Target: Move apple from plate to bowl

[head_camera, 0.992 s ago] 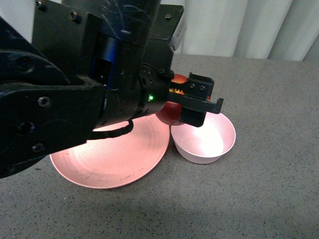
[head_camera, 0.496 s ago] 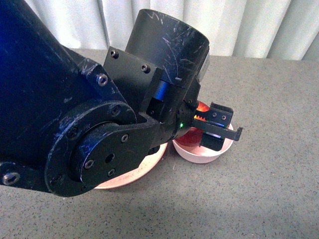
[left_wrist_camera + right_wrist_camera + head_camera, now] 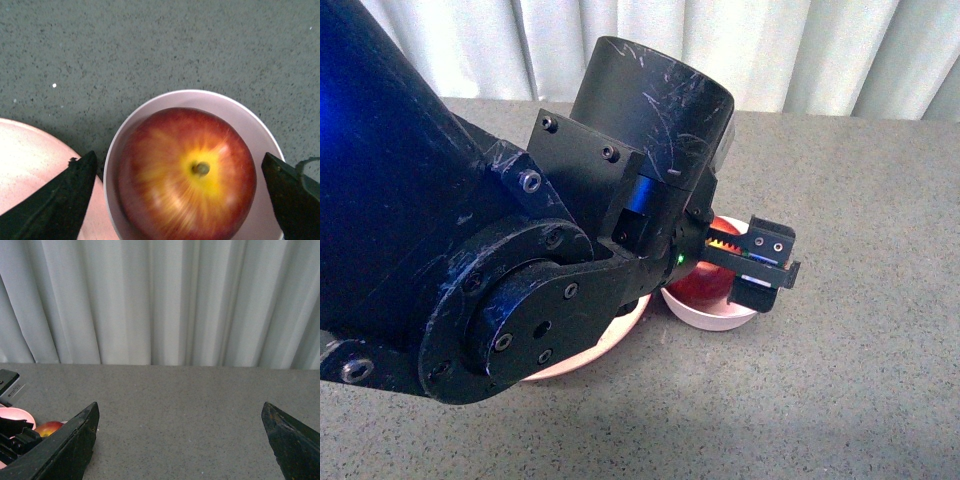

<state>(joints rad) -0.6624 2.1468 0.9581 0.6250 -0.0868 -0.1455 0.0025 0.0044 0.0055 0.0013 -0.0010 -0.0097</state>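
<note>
Front view: L arm [image 3: 450,200] fills the left half, black & scuffed. Under it only a sliver of the salmon-pink plate [image 3: 615,340] shows. Just right of the plate sits the pale-pink bowl [image 3: 715,320] w/ the apple [image 3: 705,287] inside it, red skin visible above the rim. L gripper [image 3: 760,268] hangs directly over bowl & apple, a green LED lit near its base. Grey speckled surface [image 3: 860,350] runs off to the right.

Left wrist view: the apple is stem-up in the bowl, yellow patch round the stem, filling most of it. The L gripper's fingers [image 3: 55,202] are spread wide, one each side of the apple, w/ a gap btwn each finger & the fruit, so it grips nothing. Plate edge just beside the bowl; can't tell if they touch.

Right wrist view: R gripper [image 3: 177,450] is spread wide too, nothing btwn its fingers, above bare surface facing a white curtain [image 3: 150,300], well apart from the bowl.
</note>
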